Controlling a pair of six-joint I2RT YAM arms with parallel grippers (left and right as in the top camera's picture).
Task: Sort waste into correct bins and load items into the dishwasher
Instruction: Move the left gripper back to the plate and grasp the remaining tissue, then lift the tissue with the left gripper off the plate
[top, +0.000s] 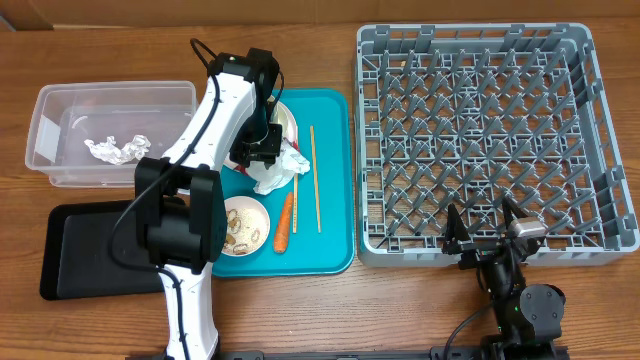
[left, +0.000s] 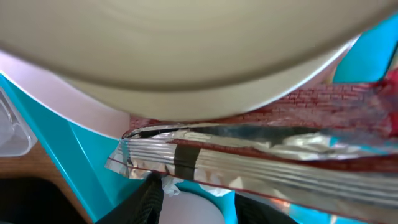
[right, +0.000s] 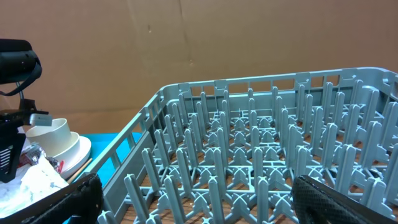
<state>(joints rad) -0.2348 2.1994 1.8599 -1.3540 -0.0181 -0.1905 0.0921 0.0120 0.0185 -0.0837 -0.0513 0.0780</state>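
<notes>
Wooden surface (top: 400, 310) carries a teal tray (top: 335, 250) at its middle, a clear tub (top: 60, 110) and a black tray (top: 80, 250) at its left edge, and a grey rack (top: 480, 130) on its right half. At the tray's far edge, just left of a crumpled napkin (top: 283, 168), the left pincer (top: 262, 148) is down beside a white dish (top: 288, 118). Its wrist view is filled by a red wrapper (left: 249, 162) with a silver inner face, lying across the frame right under the dish's rim. Whether the pincer is pinching that wrapper or only hovering at it, I cannot tell. The right pincer (top: 483, 228) is spread wide and empty at the rack's near edge, well apart from the tray. The wrapper looks very light, thin and crinkly, with a slick foil side. It should fold and slide rather than resist, so a firm pinch on a bunched or doubled part, such as the folded silver edge, seems safer than one on a single flat layer. Because it sits against the dish, lifting it carelessly could nudge the dish or drag the napkin along.
</notes>
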